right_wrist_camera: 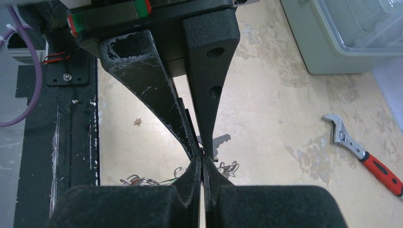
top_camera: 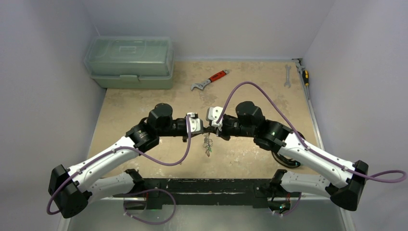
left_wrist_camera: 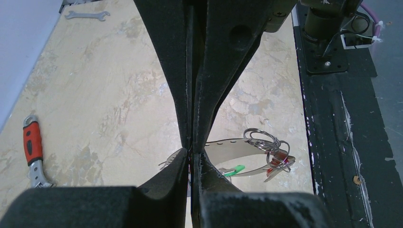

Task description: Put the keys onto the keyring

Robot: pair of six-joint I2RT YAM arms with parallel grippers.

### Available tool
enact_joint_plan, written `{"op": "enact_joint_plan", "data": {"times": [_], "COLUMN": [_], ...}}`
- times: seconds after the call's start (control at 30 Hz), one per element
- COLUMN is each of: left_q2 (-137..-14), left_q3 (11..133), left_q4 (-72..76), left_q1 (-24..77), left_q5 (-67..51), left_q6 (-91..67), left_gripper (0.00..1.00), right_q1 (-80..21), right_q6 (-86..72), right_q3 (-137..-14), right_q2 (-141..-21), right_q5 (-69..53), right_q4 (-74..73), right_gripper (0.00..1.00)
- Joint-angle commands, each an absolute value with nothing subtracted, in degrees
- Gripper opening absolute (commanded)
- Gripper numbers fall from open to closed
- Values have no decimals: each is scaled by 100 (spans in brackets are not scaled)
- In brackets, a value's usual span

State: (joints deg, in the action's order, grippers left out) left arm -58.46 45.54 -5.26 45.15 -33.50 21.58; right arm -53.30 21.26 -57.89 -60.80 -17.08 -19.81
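My two grippers meet tip to tip above the middle of the table. My left gripper [top_camera: 201,129] [left_wrist_camera: 191,153] is shut on the keyring [left_wrist_camera: 240,145], a thin silvery loop that runs off to the right of its fingertips. Small rings with a red tag [left_wrist_camera: 274,154] and a green-tagged key [left_wrist_camera: 234,170] hang from it. My right gripper [top_camera: 214,130] [right_wrist_camera: 203,159] is shut on a silver key [right_wrist_camera: 219,141], whose blade sticks out past the tips. The bunch of keys [top_camera: 208,144] dangles below both grippers. More rings [right_wrist_camera: 142,181] show under the right fingers.
A red-handled adjustable wrench [top_camera: 210,80] [left_wrist_camera: 32,152] [right_wrist_camera: 363,154] lies behind the grippers. A green lidded box [top_camera: 130,62] stands at the back left. A silver spanner [top_camera: 287,76] [left_wrist_camera: 88,15] and a screwdriver [top_camera: 305,76] lie at the back right. The black base rail [top_camera: 202,185] runs along the near edge.
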Motion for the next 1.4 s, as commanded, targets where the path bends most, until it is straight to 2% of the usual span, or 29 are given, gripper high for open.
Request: {"op": "enact_joint_plan", "data": {"times": [0.0, 0.13, 0.2, 0.27, 0.33, 0.63, 1.2, 1.37], "left_q2": [-5624, -5552, -5502, -5426, -5361, -5324, -5563, -5595], "left_q3": [4778, 4749, 4746, 4733, 4718, 4718, 4711, 4711], "left_q4": [-99, -88, -115, -123, -115, -88, 200, 211], "left_q1": [4537, 4533, 4531, 4524, 4524, 4474, 4474, 4474], "left_q5": [-3457, -3418, -3385, -3393, -3425, -3685, -4007, -3992], "left_q6": [2058, 2076, 2111, 2155, 2188, 2147, 2023, 2015], "left_gripper": [7, 32, 41, 46, 47, 26, 18, 7], "right_q1": [-5353, -5353, -5353, -5353, -5353, -5353, -5353, -5353], "right_q6": [2084, 2062, 2032, 1998, 1975, 1813, 1749, 1724], "right_q3": [-5764, -5732, -5695, -5643, -5572, -5336, -5265, -5265], "right_q2": [-5900, -5779, -5711, -5619, -5462, -4913, -4879, -4878], "right_q5": [-1723, -1778, -1777, -1740, -1658, -1582, -1669, -1746], "right_q4": [-1885, -1817, -1770, -1683, -1565, -1090, -929, -902], "right_gripper": [0, 0, 0, 0, 0, 0, 0, 0]}}
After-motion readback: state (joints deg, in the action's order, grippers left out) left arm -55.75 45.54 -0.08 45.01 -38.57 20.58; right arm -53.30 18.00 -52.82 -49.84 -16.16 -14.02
